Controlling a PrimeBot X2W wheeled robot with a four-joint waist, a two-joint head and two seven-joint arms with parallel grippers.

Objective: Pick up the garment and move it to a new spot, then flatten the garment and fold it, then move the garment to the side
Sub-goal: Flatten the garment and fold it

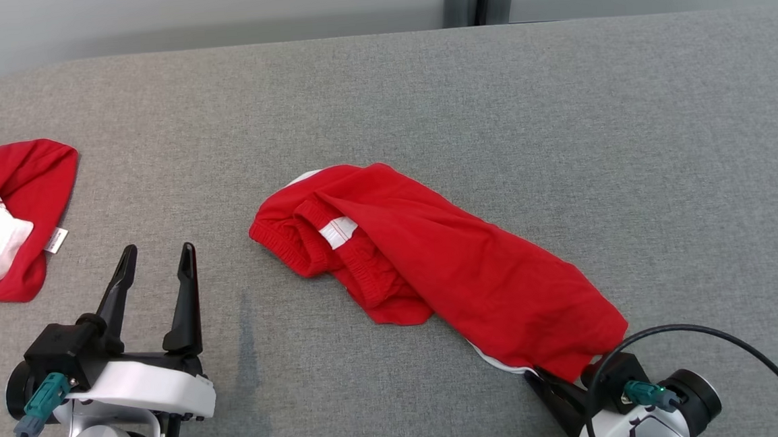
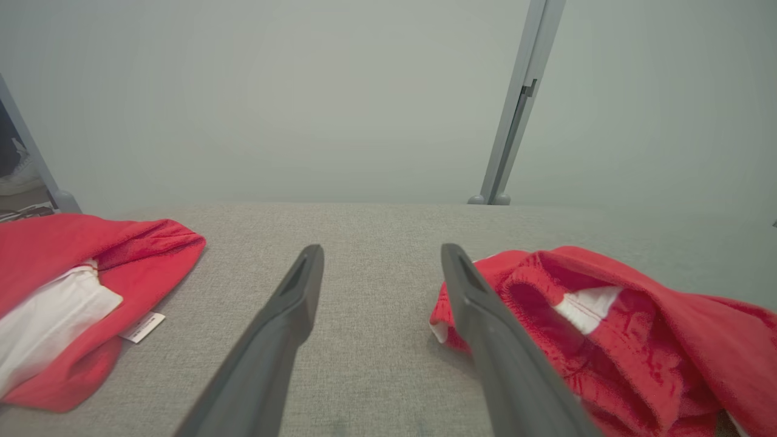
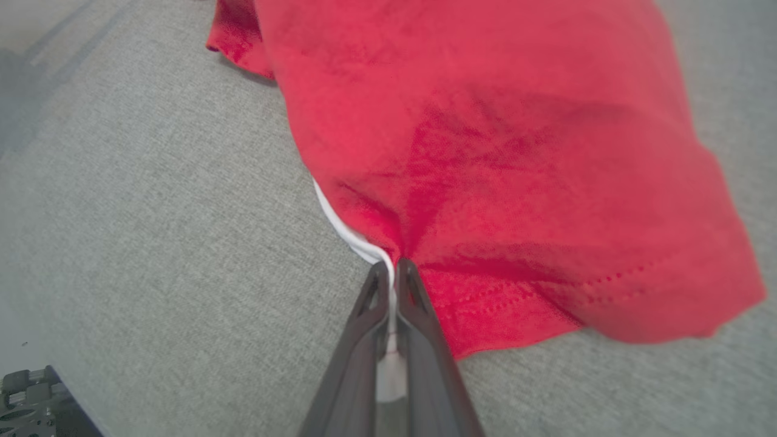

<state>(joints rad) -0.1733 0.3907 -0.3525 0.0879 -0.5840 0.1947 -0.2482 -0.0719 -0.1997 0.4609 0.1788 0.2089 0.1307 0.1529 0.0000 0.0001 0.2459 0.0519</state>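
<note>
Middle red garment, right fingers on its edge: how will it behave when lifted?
Likely floppy: the red garment lies in soft folds, so it should hang and trail from the right gripper. Probably light: thin cloth. Pinched at one edge, it may bunch.

Probably a lab or office bay, frosted partition panels (image 2: 243, 91), grey metal post (image 2: 516, 115), grey cloth-covered table (image 1: 489, 91)

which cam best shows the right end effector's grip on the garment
Right wrist view: close up, the right end effector pinches the garment by its white-trimmed hem. In head view cloth covers the fingertips; left wrist view shows the garment's waistband end.
</note>
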